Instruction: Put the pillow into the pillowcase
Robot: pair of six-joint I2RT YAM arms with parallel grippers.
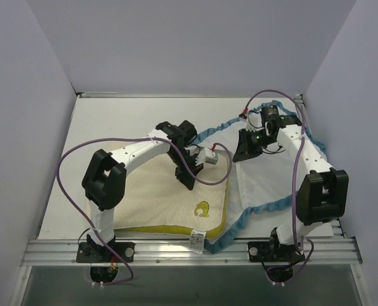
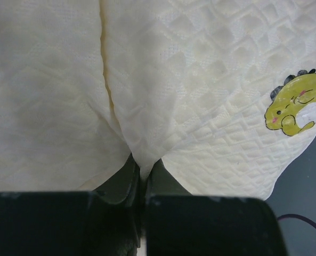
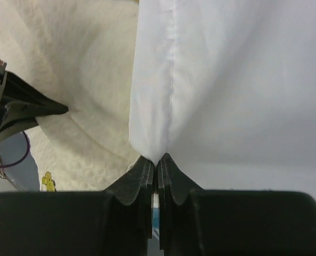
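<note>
Cream quilted foam, dimpled all over, little yellow logo (image 1: pixel 203 208): that's the pillow (image 1: pixel 157 191), flat at lower left of centre, with the left hand (image 2: pixel 143 173) clenched on a pinch of its cover. Centre right, the right hand (image 3: pixel 156 162) grips the smooth white inside of the pillowcase (image 1: pixel 265 182), which has a teal ruffle (image 1: pixel 273 205). Pale surface (image 1: pixel 118 121), plain lavender-grey walls (image 1: pixel 189 44).

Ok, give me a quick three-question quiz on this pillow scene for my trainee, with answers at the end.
1. True or false: the left gripper is shut on a fold of the pillow.
2. The right gripper pinches: A the pillowcase, B the pillow, C nothing?
3. Fill in: the pillow's logo is mostly ____.
Key: 1 true; 2 A; 3 yellow.
</note>
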